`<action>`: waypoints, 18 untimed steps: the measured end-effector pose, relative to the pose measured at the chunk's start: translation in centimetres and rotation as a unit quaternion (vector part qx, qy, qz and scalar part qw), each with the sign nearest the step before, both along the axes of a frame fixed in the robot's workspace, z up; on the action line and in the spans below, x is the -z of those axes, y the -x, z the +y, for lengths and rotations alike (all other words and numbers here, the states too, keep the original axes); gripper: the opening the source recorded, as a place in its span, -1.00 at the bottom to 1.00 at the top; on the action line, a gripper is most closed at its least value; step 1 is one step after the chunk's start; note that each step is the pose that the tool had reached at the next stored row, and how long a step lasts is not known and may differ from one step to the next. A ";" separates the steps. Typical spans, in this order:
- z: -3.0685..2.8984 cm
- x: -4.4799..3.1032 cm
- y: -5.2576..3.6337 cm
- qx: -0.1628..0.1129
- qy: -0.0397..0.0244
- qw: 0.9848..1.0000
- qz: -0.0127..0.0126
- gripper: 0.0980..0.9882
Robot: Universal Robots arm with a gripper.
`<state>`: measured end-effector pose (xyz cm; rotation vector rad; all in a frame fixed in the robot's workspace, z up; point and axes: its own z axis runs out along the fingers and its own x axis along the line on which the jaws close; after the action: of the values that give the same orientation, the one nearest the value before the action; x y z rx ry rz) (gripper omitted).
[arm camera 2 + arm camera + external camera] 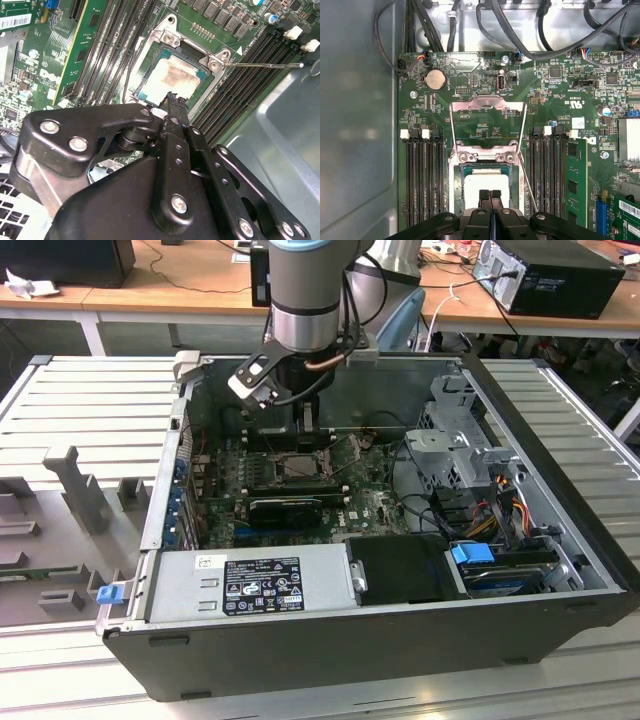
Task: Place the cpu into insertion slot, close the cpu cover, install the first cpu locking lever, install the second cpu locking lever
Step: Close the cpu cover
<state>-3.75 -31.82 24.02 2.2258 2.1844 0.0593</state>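
gripper point(173, 97) hangs from the arm point(305, 290) inside the open computer case point(400, 640). its two black fingers are pressed together with nothing between them. in both wrist views the joined tips sit right over one edge of the cpu point(175, 72); whether they touch it cannot be told.

the cpu lies flat in the socket point(300, 466) on the green circuit board point(560, 95). its pale metal face looks up and carries a smeared brownish patch in the middle.

in the first wrist view the cover point(487, 106) is swung up off the socket, hinged at the socket edge away from the gripper, and the board shows through its square window. a thin metal lever point(265, 64) sticks out from one corner of the socket, raised and not latched.

rows of long black memory slots point(422, 180) run along both sides of the socket. a round coin battery point(435, 79) sits on the board beyond the open cover.

in the exterior view the socket lies near the middle of the board, straight under the arm.
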 end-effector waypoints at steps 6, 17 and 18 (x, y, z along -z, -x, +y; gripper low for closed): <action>0.00 -0.40 0.00 0.000 0.000 1.000 0.000 -0.98; 0.00 -0.72 0.00 0.000 0.000 1.000 0.000 -0.98; 0.00 -0.72 0.00 0.000 0.000 1.000 0.000 -0.98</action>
<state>-3.75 -31.82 24.75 2.2258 2.1844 0.0595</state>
